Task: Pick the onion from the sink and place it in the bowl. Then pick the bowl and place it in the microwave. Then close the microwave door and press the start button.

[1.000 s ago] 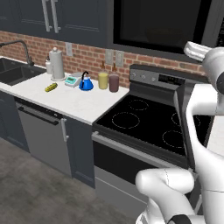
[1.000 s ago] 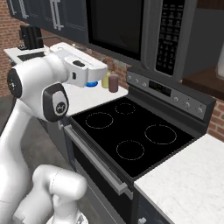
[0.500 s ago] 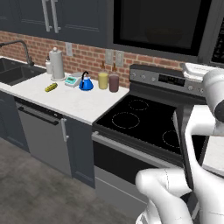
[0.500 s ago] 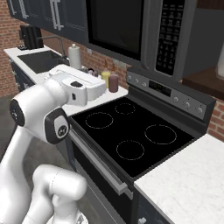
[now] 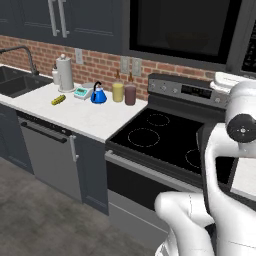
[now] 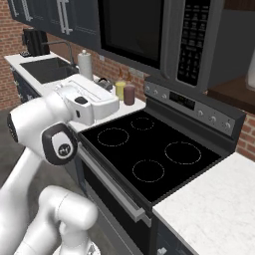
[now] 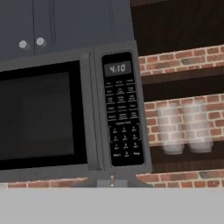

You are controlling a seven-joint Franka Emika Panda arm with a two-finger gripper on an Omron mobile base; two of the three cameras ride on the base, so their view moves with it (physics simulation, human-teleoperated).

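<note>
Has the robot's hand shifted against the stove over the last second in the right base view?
Yes. The hand has dropped from level with the jars, now reaching over the stove's left edge.

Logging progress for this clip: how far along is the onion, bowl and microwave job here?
Looks done: the dark glass door of the wide black microwave is shut. Whether the bowl sits inside cannot be told through the glass. In hand: the hand view faces the black keypad panel beside the door, so the arm seems to be lining up for the button. Left: pressing start.
</note>
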